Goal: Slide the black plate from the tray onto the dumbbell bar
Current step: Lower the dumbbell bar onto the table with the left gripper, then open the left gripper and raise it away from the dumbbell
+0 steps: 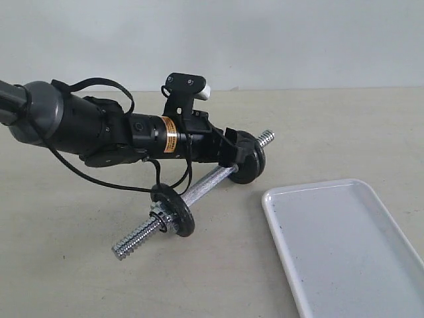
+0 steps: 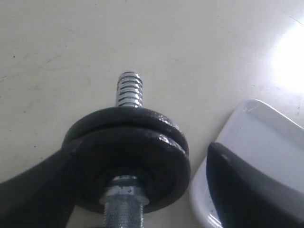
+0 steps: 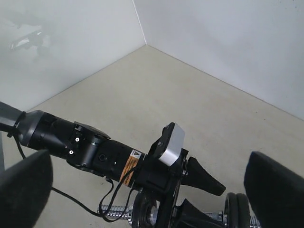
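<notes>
**Plate on the bar, both grippers spread**

The left arm (image 1: pixel 73 122) reaches in low over the table (image 1: pixel 79 278). Behind the left gripper (image 1: pixel 234 151), back toward its wrist, the dumbbell bar (image 1: pixel 205 180) carries a small black disc (image 1: pixel 177 211) and a nut (image 1: pixel 159 215). From there the bar runs forward between the fingers (image 2: pixel 33 190), which stand apart.

The black plate (image 1: pixel 256 158) is threaded on the bar, right between those fingers and off the tray (image 1: pixel 344 245). It sits face to face with a second black disc (image 2: pixel 137 166). One finger seems to lean on the discs' rim, though the close wrist view makes contact hard to judge. The other finger stands clear of them, with bare table showing in the gap. The bar's threaded end (image 2: pixel 129 90) pokes out beyond the fingertips. The tray lies outside the clear finger, near it.

The right gripper (image 3: pixel 149 171) is held high, off to the side of the left arm. Its fingers are spread wide and hold nothing.
</notes>
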You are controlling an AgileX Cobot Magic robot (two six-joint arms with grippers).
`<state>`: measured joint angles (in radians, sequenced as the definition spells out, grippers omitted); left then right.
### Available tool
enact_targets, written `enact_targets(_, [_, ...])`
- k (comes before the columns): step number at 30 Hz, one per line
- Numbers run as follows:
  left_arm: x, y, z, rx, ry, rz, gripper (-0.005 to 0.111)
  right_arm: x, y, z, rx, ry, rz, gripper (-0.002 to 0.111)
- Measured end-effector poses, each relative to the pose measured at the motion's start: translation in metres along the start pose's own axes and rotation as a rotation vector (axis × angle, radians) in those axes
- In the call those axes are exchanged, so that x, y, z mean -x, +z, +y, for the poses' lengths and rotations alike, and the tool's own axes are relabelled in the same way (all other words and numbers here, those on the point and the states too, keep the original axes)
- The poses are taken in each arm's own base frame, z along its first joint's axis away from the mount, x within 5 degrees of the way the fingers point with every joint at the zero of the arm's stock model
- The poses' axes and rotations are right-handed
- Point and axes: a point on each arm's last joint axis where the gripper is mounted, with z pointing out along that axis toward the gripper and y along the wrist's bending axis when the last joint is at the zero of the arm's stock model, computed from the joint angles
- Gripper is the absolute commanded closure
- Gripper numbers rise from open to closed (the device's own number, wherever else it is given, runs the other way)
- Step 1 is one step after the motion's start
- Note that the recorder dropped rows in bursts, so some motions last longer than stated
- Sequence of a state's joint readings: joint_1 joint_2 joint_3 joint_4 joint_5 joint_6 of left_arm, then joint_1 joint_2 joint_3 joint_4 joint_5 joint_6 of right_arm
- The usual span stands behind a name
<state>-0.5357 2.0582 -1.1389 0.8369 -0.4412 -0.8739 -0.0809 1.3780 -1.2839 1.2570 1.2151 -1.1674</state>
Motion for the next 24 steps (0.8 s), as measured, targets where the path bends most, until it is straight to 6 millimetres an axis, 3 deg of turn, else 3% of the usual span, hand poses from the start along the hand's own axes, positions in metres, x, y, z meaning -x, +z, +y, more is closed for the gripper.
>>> enact_targets(15, [0.005, -0.003, -0.001, 0.006, 0.036, -0.008, 0.040, -0.002, 0.000, -0.001, -0.009, -0.009, 0.020, 0.004])
enact_targets(18, [0.024, -0.019, -0.003, 0.045, 0.114, -0.036, 0.040, -0.003, 0.000, -0.001, -0.013, -0.013, 0.030, 0.004])
enact_targets(24, [0.098, -0.082, -0.017, 0.190, 0.249, -0.166, 0.040, -0.003, 0.000, -0.001, -0.016, -0.015, 0.037, 0.004])
